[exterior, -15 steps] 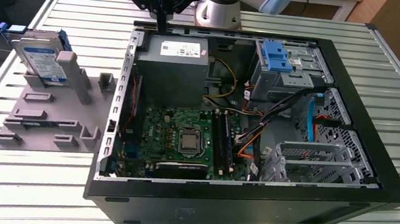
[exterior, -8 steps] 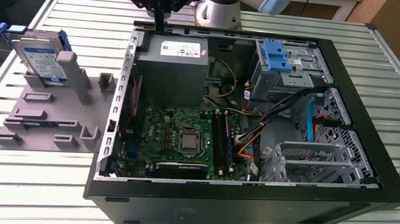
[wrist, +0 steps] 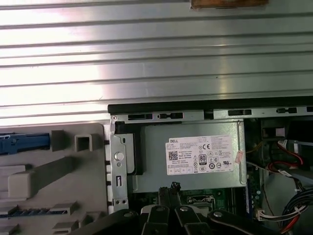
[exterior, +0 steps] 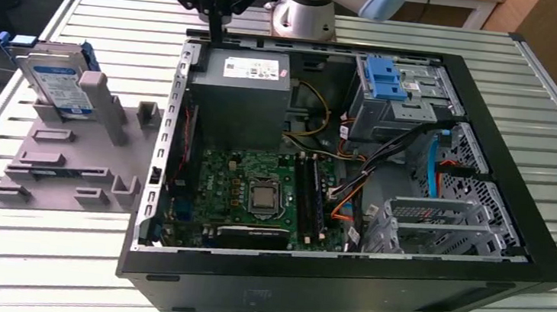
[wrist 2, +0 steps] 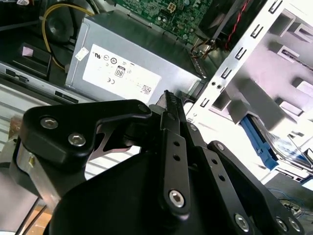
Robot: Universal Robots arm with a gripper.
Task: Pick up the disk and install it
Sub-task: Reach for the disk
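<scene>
Pincer (exterior: 215,26) is held above the PC case (exterior: 348,285) rim, seemingly clenched empty; disk (exterior: 53,82) is propped in the grey rack (exterior: 63,158).

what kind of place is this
Probably a robotics lab bench for PC assembly: an open computer case on a slatted metal table, a grey fixture holding the disk, and a robot arm behind the case.

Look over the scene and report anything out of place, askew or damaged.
Nothing looks damaged or spilled. The disk leans tilted in the grey rack on the table, outside the open computer case, at the exterior view's left. The gripper hangs over the case's edge, holding nothing.
</scene>
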